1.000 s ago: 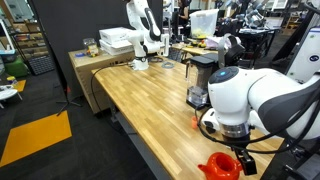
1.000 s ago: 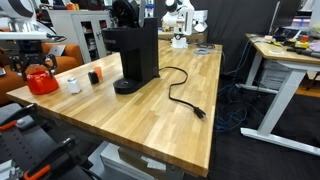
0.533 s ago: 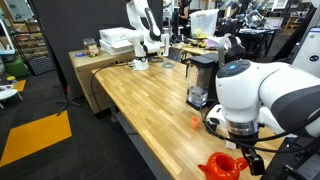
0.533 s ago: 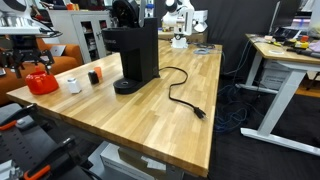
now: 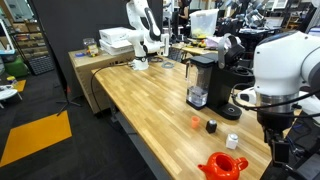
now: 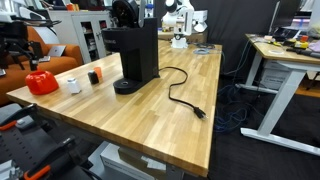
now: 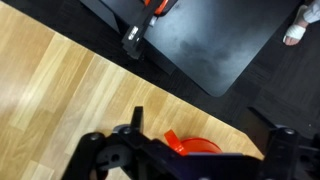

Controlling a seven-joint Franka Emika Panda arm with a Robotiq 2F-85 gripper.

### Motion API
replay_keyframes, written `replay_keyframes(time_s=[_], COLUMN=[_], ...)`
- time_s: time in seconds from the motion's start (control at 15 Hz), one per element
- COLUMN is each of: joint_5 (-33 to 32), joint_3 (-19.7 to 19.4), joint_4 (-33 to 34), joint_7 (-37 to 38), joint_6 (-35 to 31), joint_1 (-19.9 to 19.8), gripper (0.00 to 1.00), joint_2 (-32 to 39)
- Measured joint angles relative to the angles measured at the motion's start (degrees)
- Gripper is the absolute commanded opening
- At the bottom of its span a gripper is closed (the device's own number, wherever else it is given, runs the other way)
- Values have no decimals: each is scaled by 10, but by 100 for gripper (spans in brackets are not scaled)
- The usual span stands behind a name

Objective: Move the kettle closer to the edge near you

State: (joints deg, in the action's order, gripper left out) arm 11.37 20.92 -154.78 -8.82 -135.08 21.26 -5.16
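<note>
A light-wood tabletop (image 6: 160,115) is carrying a black coffee machine (image 6: 135,55). The gripper (image 6: 17,50) is hovering above the orange-red kettle (image 6: 40,82), clear of it, jaws spread wide. The kettle is sitting upright near the edge (image 6: 40,112), beside a white cap (image 6: 73,85) and a black cap (image 6: 94,76).

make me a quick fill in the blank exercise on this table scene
1. The power cord leads to the black ____ machine.
2. Between the kettle and that machine stand two small caps: one white, one ____.
3. The open tool hangs above the kettle, holding ____.
Missing words: coffee; black; nothing.
</note>
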Motion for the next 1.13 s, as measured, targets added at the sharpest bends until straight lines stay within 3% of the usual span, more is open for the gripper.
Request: replay_keyframes(time_s=[0.27, 0.67, 1.13], joint_5=[83, 81, 84], joint_3=[-33, -58, -73], joint_4=[-57, -47, -46], joint_7=[25, 157, 167], joint_6=[2, 16, 50], joint_1=[0, -16, -19], gripper=[100, 100, 100], joint_2=[-100, -147, -171])
